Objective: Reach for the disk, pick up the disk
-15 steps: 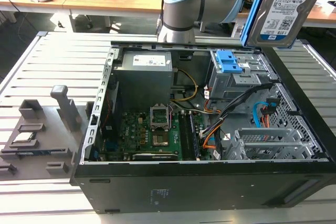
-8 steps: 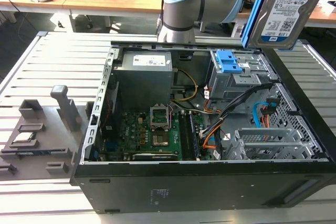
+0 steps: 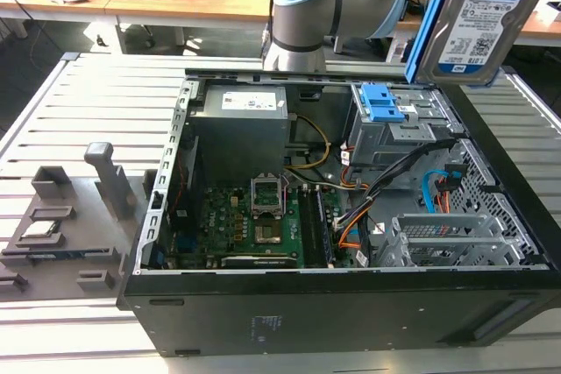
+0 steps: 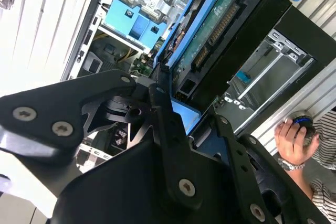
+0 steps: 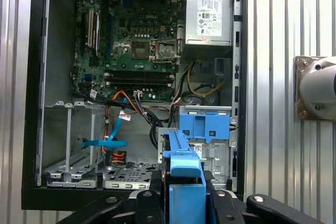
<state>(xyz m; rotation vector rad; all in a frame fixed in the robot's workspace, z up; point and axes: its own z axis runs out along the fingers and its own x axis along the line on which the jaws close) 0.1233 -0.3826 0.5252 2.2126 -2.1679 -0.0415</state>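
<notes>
The disk (image 3: 478,15), a silver hard drive with a white and blue label in a bright blue frame, hangs upright in the air above the far right corner of the open computer case (image 3: 351,304), at the exterior view's upper right. In the second wrist view my gripper (image 4: 186,103) is shut on the disk (image 4: 210,35), whose green circuit board and blue edge run out from between the black fingers (image 4: 157,85). The first wrist view looks down over the disk's blue frame (image 5: 184,163), clamped in the gripper (image 5: 186,198), into the case below.
Inside the case are a drive bay with a blue bracket (image 3: 386,102), a motherboard (image 3: 254,225), cables and a power supply (image 3: 241,111). A grey fixture plate (image 3: 61,234) holding a small chip lies at the exterior view's left. A person's hand (image 4: 291,140) rests beside the case.
</notes>
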